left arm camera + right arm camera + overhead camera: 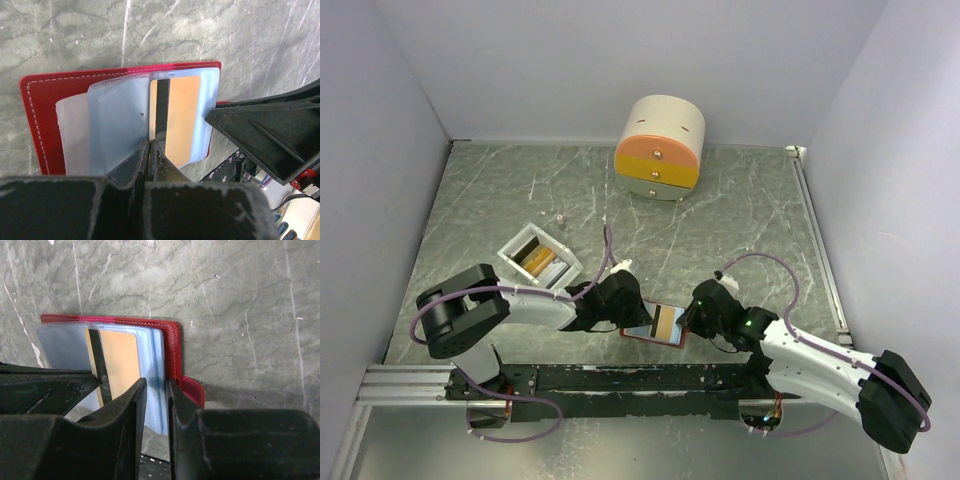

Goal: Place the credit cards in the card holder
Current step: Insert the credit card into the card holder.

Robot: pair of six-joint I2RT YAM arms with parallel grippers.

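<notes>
Here, left fingers (131, 167) seemingly tight on orange card's edge, right fingers (129, 412) part open around card holder sleeve's edge.

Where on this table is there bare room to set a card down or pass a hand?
Bare table: right of the drawer box, beyond the right arm; also the far left corner, between tray and box. Crowded: near centre, where left pincer and right pincer meet at the card holder, tray just beside.
</notes>
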